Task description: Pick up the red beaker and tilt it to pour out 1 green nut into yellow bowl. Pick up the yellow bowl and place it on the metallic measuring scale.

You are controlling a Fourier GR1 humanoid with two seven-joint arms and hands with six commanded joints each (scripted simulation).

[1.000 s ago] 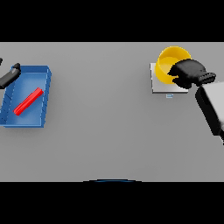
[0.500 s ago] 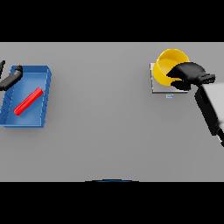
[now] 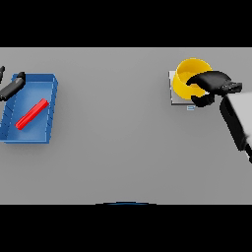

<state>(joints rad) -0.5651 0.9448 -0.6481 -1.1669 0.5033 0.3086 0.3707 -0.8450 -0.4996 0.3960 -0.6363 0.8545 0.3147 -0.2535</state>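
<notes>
The yellow bowl [image 3: 188, 78] stands on the metallic scale [image 3: 173, 96] at the far right of the table. My right hand [image 3: 212, 81] grips the bowl's right side, fingers curled over the rim and thumb below it. What the bowl holds cannot be seen. The red beaker [image 3: 32, 113] lies on its side inside a blue tray [image 3: 29, 139] at the far left. My left hand [image 3: 12, 87] hovers over the tray's far left corner, fingers straight, apart from the beaker.
The scale's small display [image 3: 190, 107] faces me at its near edge. My right forearm [image 3: 238, 120] slants from the right edge toward the scale. Bare grey table lies between the tray and the scale.
The bowl has come down toward me in my right hand and now sits lower on the scale. The left hand has barely moved.
</notes>
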